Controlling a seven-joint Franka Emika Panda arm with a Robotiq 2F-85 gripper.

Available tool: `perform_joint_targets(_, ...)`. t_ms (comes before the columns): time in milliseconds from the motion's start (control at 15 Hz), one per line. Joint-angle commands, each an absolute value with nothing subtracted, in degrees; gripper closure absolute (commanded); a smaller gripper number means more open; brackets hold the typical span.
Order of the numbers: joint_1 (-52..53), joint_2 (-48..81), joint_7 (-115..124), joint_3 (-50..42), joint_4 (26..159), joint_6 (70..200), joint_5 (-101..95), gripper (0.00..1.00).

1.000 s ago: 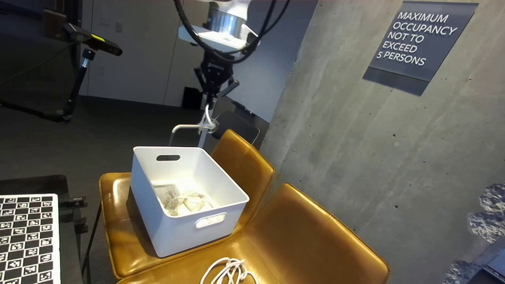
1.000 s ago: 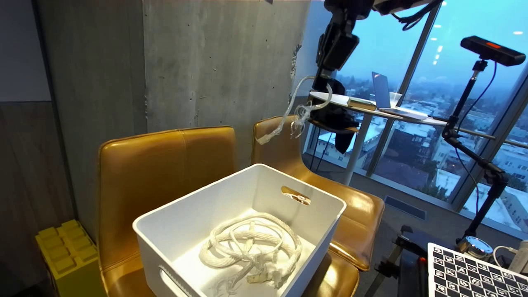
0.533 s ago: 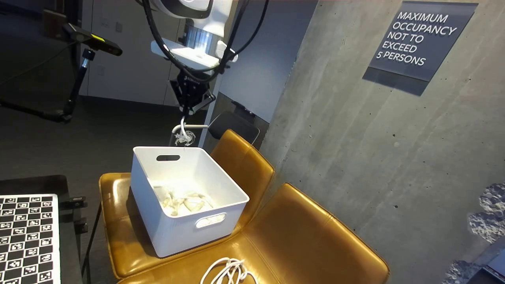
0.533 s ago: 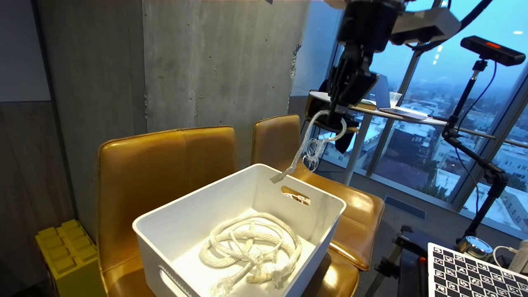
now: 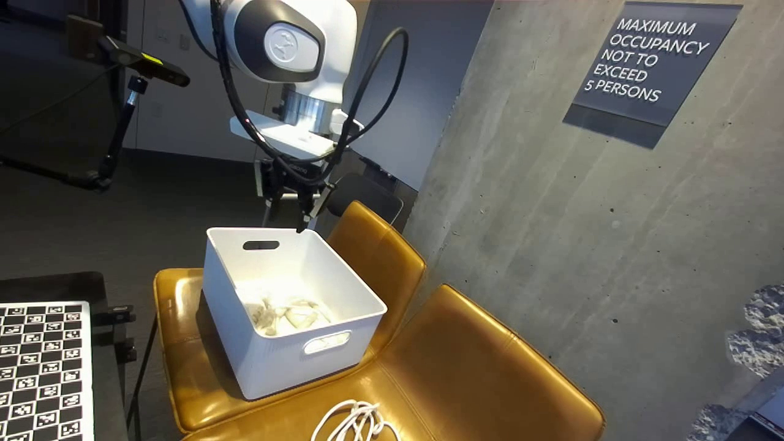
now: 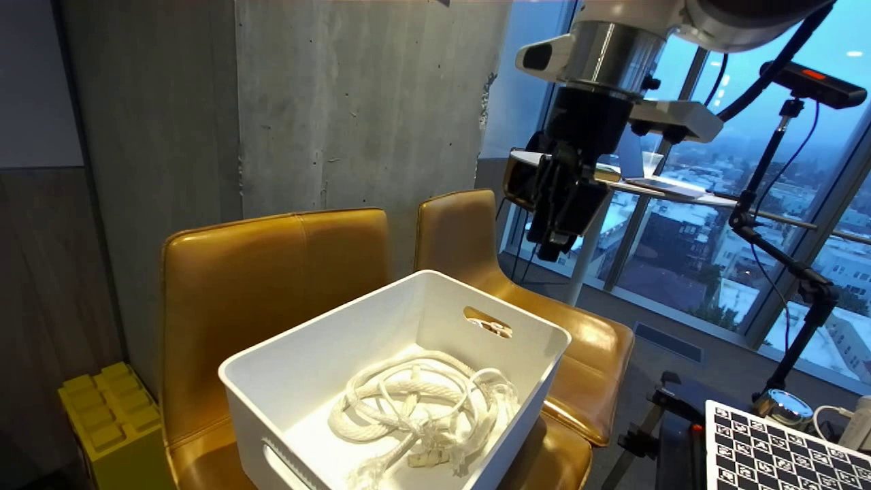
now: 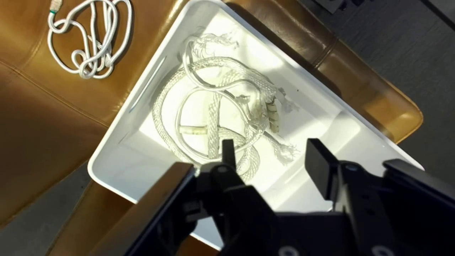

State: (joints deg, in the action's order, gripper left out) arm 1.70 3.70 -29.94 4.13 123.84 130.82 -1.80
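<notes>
Black, square-tipped fingers [image 7: 318, 167] stand parted with nothing between them, above the rectangular white plastic bin [image 7: 128, 156]. Inside it we see the thin white rope with a frayed end [image 6: 500, 395], likely light, limp and best pinched mid-strand; a moment earlier it hung from the fingers.

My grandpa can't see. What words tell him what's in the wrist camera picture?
A white bin holds a loose tangle of pale ropes, seen from above. A black gripper with open jaws, holding nothing, shows at the bottom; another white rope lies outside the bin on a brown chair.
</notes>
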Motion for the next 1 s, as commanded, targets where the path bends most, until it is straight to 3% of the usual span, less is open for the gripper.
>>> perform_joint_targets(0, -0.07, 4.13, -30.52, 1.84, 125.87, 134.41, -4.14, 0.13)
perform_joint_targets(133, -1.95, 5.87, -31.75, -0.12, 125.08, 135.37, -5.43, 0.01)
perform_joint_targets(200, -2.92, 6.77, -32.31, -1.01, 124.56, 135.83, -5.92, 0.0)
perform_joint_targets(933, -13.28, 22.0, -42.81, -3.68, 113.31, 140.36, -2.72, 0.0)
